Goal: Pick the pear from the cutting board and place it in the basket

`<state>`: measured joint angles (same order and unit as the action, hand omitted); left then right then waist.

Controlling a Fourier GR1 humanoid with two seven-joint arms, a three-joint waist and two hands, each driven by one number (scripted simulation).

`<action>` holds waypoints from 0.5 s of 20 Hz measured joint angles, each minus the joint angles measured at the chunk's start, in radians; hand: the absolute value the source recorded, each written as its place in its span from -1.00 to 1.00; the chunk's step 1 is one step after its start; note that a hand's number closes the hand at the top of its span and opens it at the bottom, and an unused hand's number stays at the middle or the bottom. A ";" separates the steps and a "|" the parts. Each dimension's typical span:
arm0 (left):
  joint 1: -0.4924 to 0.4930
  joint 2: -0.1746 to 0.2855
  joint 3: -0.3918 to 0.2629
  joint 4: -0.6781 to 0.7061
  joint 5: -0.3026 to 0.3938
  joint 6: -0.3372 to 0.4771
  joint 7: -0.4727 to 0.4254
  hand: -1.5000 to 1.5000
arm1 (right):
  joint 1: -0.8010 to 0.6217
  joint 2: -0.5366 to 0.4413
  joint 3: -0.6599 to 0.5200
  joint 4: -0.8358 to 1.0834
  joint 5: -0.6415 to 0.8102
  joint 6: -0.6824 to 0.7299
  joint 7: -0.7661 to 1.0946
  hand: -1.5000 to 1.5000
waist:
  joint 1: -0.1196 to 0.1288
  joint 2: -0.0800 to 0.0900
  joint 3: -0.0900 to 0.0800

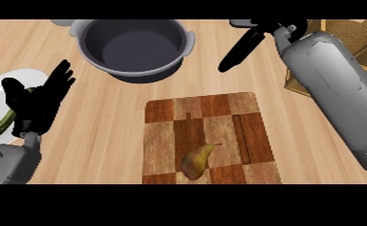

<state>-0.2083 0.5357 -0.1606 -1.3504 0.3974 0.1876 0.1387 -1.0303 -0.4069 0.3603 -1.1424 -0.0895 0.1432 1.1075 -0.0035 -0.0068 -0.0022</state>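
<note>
The right hand (pixel 247 45), open, empty and the nearer one, hung beyond the pear (pixel 198 161), which lay nearer the camera and left of its fingertips, stem pointing toward it.

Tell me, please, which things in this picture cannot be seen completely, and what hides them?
All in the head view:
- Basket: mostly behind the right forearm, cut by the right edge; its inside is hidden.
- White plate: cut by the left edge, covered by the resting left hand; the green thing on it is unidentifiable.
- Cutting board: near end cut by the lower edge.
- Pale object behind the pot: mostly hidden, unidentifiable.
</note>
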 measured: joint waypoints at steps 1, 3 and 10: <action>0.004 0.003 0.005 0.004 0.001 -0.005 -0.002 0.00 | 0.011 -0.009 -0.007 -0.009 -0.036 0.019 0.003 -1.00 | -0.003 -0.001 0.000; 0.010 -0.001 0.011 0.010 -0.002 -0.008 -0.016 0.00 | 0.014 -0.027 -0.022 -0.024 -0.103 0.049 0.015 -1.00 | -0.007 -0.001 0.000; -0.001 -0.014 0.026 0.022 -0.015 -0.010 -0.007 0.00 | 0.116 -0.123 -0.069 -0.221 -0.282 0.060 0.061 -1.00 | -0.021 -0.004 0.001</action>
<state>-0.2091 0.5222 -0.1345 -1.3285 0.3827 0.1773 0.1321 -0.9147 -0.5297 0.2909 -1.3636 -0.3712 0.2028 1.1688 -0.0247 -0.0108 -0.0008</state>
